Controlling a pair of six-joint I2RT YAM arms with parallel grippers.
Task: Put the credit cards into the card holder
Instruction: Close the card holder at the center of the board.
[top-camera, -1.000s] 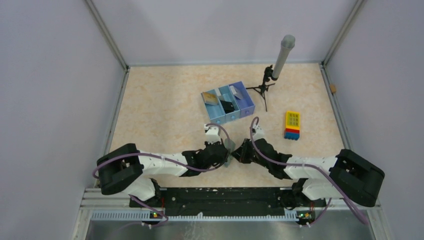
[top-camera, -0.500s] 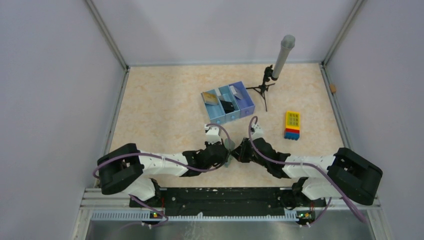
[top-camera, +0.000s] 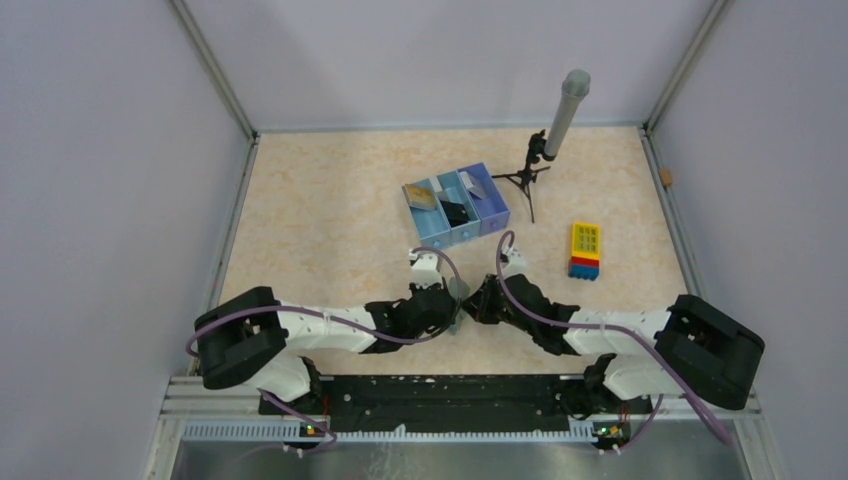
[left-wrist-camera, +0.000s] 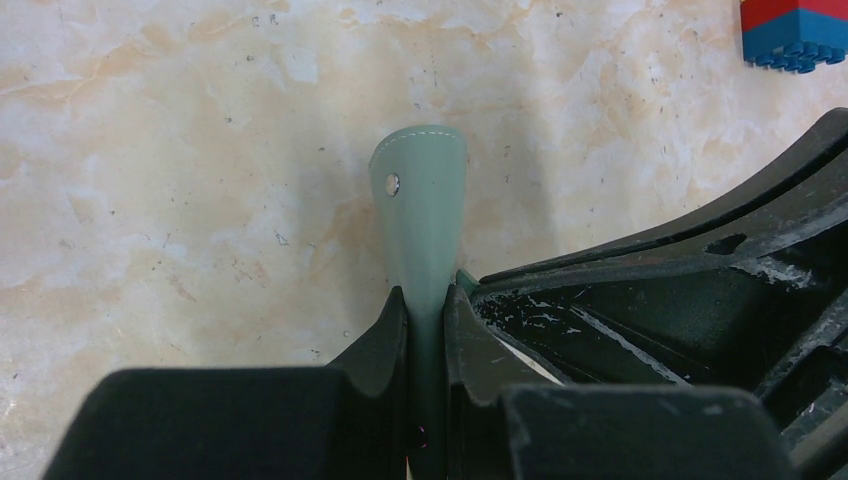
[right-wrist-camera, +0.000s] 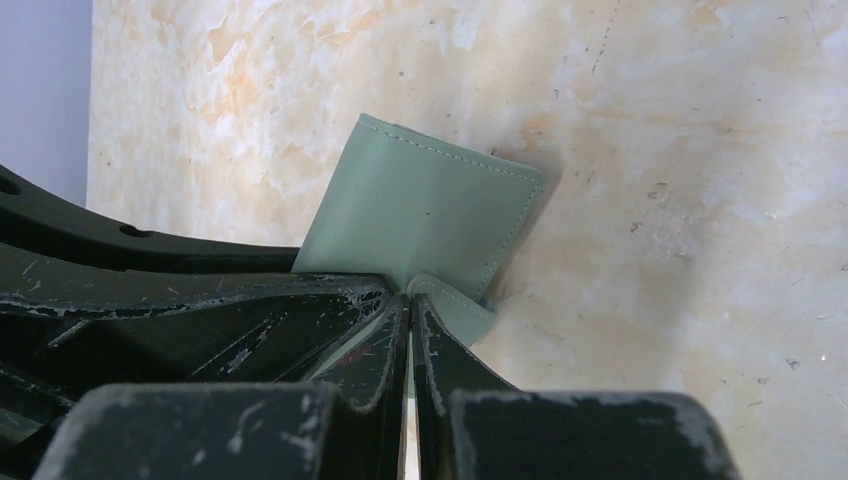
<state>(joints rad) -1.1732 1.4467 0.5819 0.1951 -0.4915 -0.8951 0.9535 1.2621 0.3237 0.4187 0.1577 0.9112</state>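
Observation:
The grey-green card holder (top-camera: 459, 291) is held off the table near the front middle, between both grippers. My left gripper (left-wrist-camera: 425, 300) is shut on its rounded snap tab (left-wrist-camera: 419, 200), which stands up beyond the fingers. My right gripper (right-wrist-camera: 410, 302) is shut on a thin flap at the edge of the card holder (right-wrist-camera: 420, 210), whose square panel stands tilted above the fingers. In the top view the left gripper (top-camera: 452, 312) and right gripper (top-camera: 472, 303) almost touch. Small flat items that look like the credit cards (top-camera: 421, 196) lie in a blue tray.
The blue three-compartment tray (top-camera: 487, 222) sits behind the grippers. A grey cylinder on a black tripod (top-camera: 560, 125) stands at the back right. A yellow, red and blue brick block (top-camera: 585, 250) lies to the right. Enclosure walls close off three sides.
The right arm has edged slightly to the left, toward the left gripper. Both grips on the card holder are unchanged.

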